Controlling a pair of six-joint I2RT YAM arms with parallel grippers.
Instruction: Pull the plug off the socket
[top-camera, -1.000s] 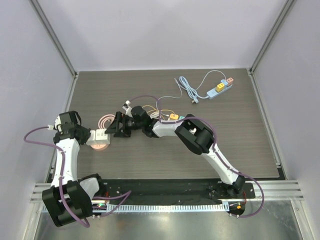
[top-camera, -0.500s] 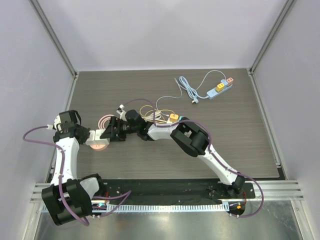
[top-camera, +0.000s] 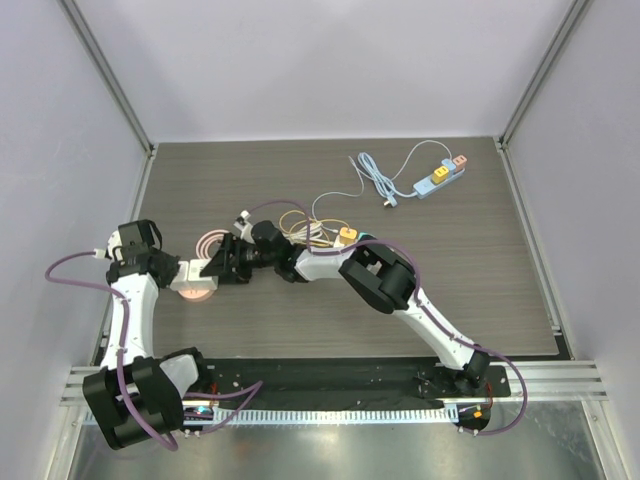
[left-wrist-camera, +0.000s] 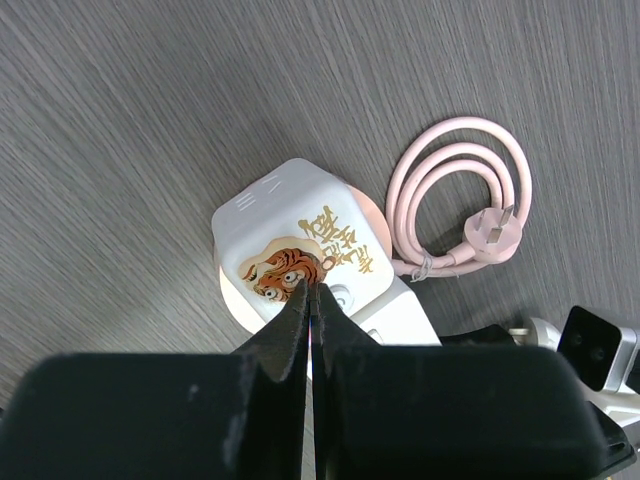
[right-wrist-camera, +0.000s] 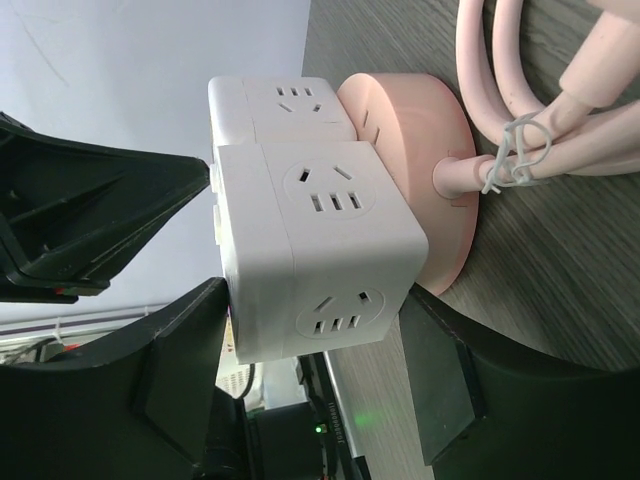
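Now shows the right gripper (right-wrist-camera: 315, 325) drawn in closer than a second ago, jaws apart, straddling the white plug cube (right-wrist-camera: 320, 240); cannot tell whether the pads press it. Shows the left gripper (left-wrist-camera: 312, 290) unchanged, jaws together, tips resting on the tiger-print socket cube (left-wrist-camera: 290, 215) directly beneath. Places the pink round base (right-wrist-camera: 410, 150) just beyond the right jaws, the coiled pink cable (left-wrist-camera: 460, 200) beside it, and the left gripper's black finger (right-wrist-camera: 90, 210) crowding the plug cube's far side.
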